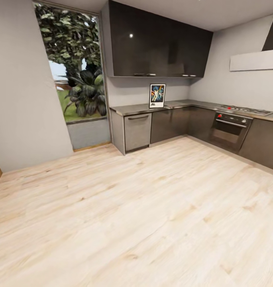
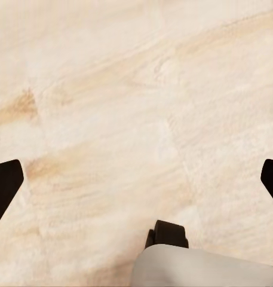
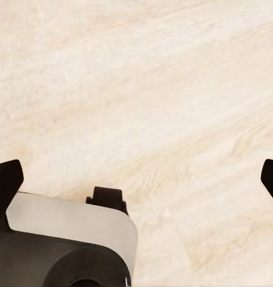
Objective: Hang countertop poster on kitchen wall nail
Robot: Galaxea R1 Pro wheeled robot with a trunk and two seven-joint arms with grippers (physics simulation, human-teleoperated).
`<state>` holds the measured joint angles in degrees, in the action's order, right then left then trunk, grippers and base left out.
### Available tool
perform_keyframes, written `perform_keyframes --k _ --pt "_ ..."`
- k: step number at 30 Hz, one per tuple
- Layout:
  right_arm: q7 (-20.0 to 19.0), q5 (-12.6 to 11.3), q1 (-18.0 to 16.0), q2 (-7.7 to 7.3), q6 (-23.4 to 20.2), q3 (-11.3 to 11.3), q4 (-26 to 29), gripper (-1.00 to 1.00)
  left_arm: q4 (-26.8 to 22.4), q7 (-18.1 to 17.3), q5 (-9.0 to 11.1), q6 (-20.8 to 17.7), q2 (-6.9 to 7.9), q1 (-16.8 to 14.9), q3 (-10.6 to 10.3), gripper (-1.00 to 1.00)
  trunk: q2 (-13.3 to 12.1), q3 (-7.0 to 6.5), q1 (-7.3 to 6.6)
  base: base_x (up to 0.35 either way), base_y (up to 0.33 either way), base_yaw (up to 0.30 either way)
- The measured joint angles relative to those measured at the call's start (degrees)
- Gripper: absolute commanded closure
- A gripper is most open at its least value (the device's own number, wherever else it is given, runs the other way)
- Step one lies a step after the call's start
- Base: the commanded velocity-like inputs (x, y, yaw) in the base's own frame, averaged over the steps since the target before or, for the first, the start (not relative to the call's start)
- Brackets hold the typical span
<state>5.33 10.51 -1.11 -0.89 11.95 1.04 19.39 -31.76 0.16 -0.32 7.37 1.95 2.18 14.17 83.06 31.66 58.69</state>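
Black-framed poster [image 1: 157, 95] upright on kitchen countertop [image 1: 136, 108], figures blurred, left pincer [image 2: 136, 179] and right pincer [image 3: 136, 179] wide, fingertips cropped.

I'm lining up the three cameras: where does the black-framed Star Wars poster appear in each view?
Head view: the black-framed Star Wars poster stands upright on the grey-brown countertop, against the wall beneath the glossy black upper cabinets.
Left wrist view: not in it.
Right wrist view: not in it.
Shared landmark: the pale wood plank floor, also seen under both wrist cameras.

Glossy black upper cabinets [image 1: 160, 42]; seemingly matt wood floor [image 1: 136, 215].
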Motion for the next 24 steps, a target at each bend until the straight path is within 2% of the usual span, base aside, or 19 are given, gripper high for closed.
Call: perform_keyframes --k 24 --pt "0.08 -0.15 0.00 -0.01 0.00 -0.08 0.00 -1.00 0.00 0.00 0.00 0.00 0.00 0.00 -0.01 -1.00 0.00 0.00 0.00 0.340 0.000 0.000"
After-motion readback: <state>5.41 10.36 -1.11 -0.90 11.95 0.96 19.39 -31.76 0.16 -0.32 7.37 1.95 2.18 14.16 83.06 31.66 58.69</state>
